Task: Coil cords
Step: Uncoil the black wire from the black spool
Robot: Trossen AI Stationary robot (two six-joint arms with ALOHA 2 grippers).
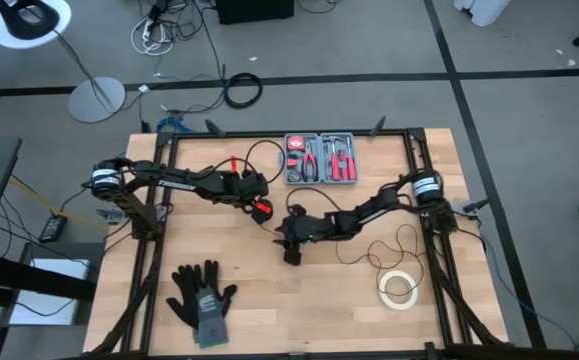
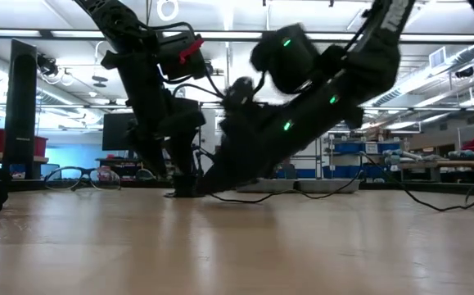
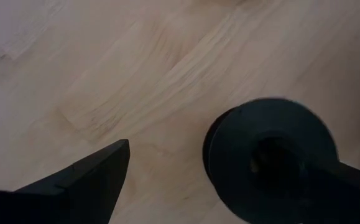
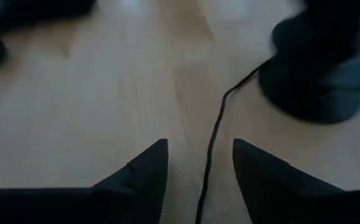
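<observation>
The right gripper [image 4: 198, 168] is held spread low over the table [image 4: 105, 93], the thin black cord [image 4: 212, 149] running between its fingers, ungripped. Beyond, the cord's round disc [image 3: 270, 155] sits on a finger of the left gripper [image 3: 229, 180], also spread.

Apart from the brand name TROSSEN on the left arm, no text, label, brand, number or sign can be read in any of the four views; whatever other print there may be is too small or too blurred to make out.
</observation>
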